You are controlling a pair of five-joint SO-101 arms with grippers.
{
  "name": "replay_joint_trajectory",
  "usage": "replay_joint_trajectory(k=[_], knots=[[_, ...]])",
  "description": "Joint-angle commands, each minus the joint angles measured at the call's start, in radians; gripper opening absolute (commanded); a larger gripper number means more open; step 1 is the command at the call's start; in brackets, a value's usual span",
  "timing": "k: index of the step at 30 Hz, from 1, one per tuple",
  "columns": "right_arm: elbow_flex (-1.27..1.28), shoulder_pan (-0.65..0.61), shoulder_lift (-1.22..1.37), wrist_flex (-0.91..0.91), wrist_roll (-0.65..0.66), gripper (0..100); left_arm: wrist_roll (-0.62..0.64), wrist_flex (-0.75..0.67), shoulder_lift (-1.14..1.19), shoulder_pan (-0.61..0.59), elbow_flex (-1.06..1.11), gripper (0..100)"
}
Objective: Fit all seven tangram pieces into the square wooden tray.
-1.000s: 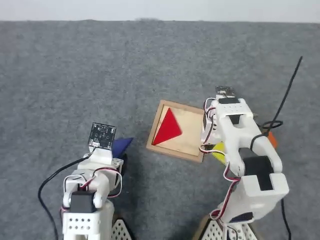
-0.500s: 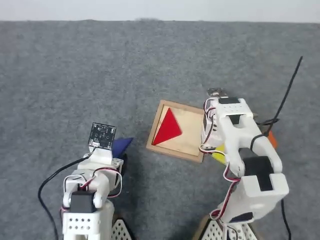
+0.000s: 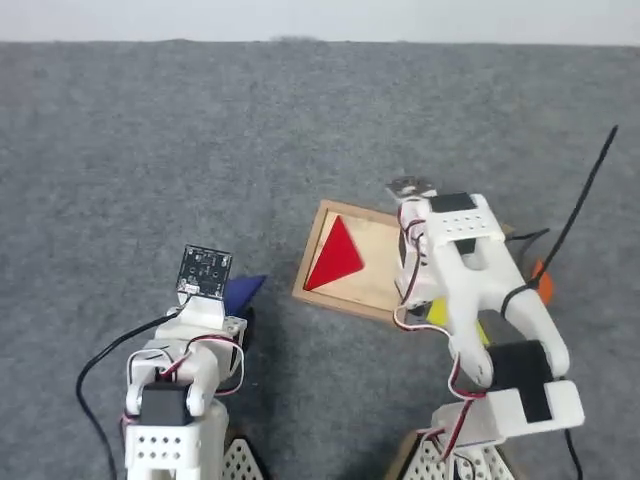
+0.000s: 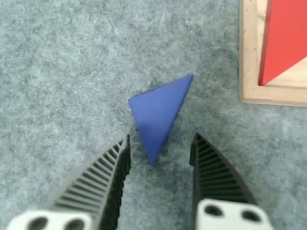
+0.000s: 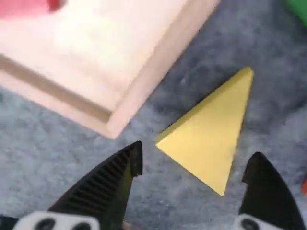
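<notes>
Robotics lab or maker-style test bench. The tabletop (image 3: 150, 130) is covered edge to edge in a grey felt-like mat, with a plain white wall strip (image 3: 320, 20) at 12 o'clock. Two white plastic arms, left arm (image 3: 175, 420) and right arm (image 3: 490, 330), are based at 6 o'clock. They carry exposed red-and-white wiring (image 3: 412, 290) and a bare camera board (image 3: 205, 272). A loose black cable (image 3: 585, 190) runs at 3 o'clock. A wooden tray (image 3: 345, 298) lies near centre.

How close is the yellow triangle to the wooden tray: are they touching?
Apart. The right wrist view shows grey mat between the yellow triangle and the wooden tray rim.
</notes>
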Motion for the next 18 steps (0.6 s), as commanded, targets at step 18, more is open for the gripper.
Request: replay_joint_trajectory(k=[18], knots=[[0.011, 0.061, 0.085, -0.085, 0.046, 35.4, 0.011, 0.002, -0.018, 0.005, -0.010, 20]])
